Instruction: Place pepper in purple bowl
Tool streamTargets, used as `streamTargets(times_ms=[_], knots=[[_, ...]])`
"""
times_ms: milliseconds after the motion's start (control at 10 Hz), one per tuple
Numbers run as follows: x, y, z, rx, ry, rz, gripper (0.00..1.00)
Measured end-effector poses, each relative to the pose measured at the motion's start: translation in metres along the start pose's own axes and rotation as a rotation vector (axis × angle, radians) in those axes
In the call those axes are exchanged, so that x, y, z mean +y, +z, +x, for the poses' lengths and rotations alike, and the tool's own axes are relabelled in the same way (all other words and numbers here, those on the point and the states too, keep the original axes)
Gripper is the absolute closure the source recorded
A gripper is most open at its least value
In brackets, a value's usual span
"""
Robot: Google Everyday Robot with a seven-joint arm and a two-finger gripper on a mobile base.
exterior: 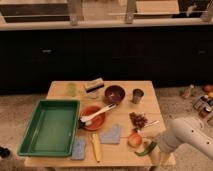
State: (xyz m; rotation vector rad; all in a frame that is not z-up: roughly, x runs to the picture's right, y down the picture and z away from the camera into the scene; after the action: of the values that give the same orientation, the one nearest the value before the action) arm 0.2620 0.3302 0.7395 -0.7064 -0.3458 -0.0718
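The green pepper (145, 149) lies near the table's front right edge, next to a round red-orange fruit (134, 139). The purple bowl (114, 93) stands at the back middle of the wooden table (150, 105), upright and with nothing showing inside. My gripper (156, 148) is at the end of the white arm (187, 135) coming in from the lower right. It is right at the pepper's right end, low over the table's front corner.
An orange bowl (93, 117) with a white utensil stands in the middle. A green tray (50, 127) fills the left side. A metal cup (137, 95), a yellow stick utensil (96, 148), a grey cloth (112, 134), a dark cluster (138, 120) and a sponge block (93, 86) are around.
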Motion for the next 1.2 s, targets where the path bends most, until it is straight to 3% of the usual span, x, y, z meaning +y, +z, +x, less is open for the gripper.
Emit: streamTargets(times_ms=[700, 800, 1200], knots=[[0.0005, 0.0073, 0.0017, -0.003, -0.008, -0.046, 0.23], [0.0004, 0.0087, 0.0012, -0.003, -0.010, -0.052, 0.29], [0.0012, 0.0105, 0.0007, -0.027, -0.005, -0.066, 0.72]])
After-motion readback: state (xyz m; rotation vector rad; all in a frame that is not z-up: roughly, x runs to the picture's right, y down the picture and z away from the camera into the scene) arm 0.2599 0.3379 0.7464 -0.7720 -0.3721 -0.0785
